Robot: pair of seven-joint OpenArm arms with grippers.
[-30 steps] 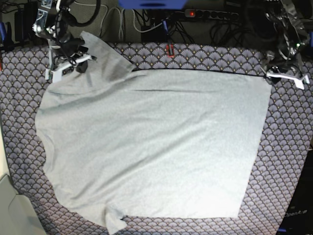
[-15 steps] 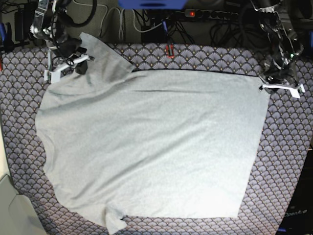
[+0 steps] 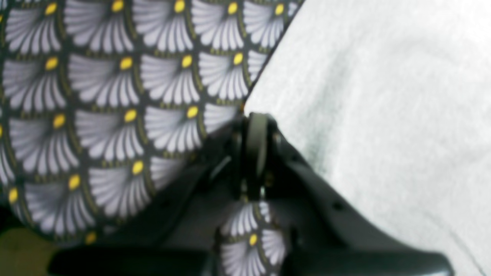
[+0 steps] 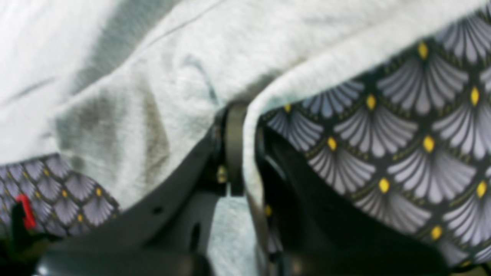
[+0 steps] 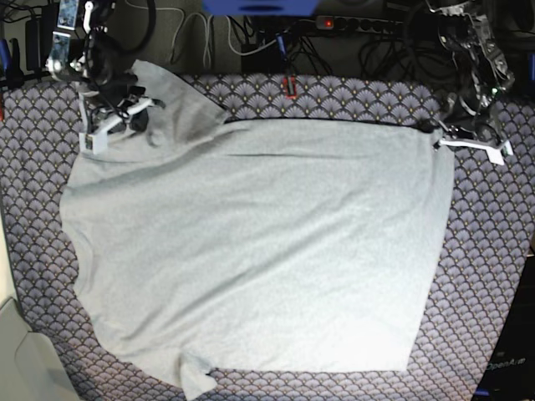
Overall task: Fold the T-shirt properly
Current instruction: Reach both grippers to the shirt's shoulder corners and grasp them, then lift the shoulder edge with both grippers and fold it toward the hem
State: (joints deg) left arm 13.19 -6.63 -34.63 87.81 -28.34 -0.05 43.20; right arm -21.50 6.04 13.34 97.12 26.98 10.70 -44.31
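On the bench, covered by a purple-grey cloth with a fan pattern (image 5: 493, 251), the big light grey cotton T-shirt (image 5: 259, 251) is spread flat, plain side up. Its far hem corner is pinched in the shut left tool (image 3: 251, 132), seen at the right in the base view. A bunched fold near its sleeve is pinched in the shut right tool (image 4: 239, 126).

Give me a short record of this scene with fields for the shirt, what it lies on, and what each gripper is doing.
shirt: grey T-shirt, spread flat, plain side up
surface: scallop-patterned cloth
left gripper: shut on the shirt's far corner
right gripper: shut on fabric by the far sleeve, which is bunched
folds made: none visible
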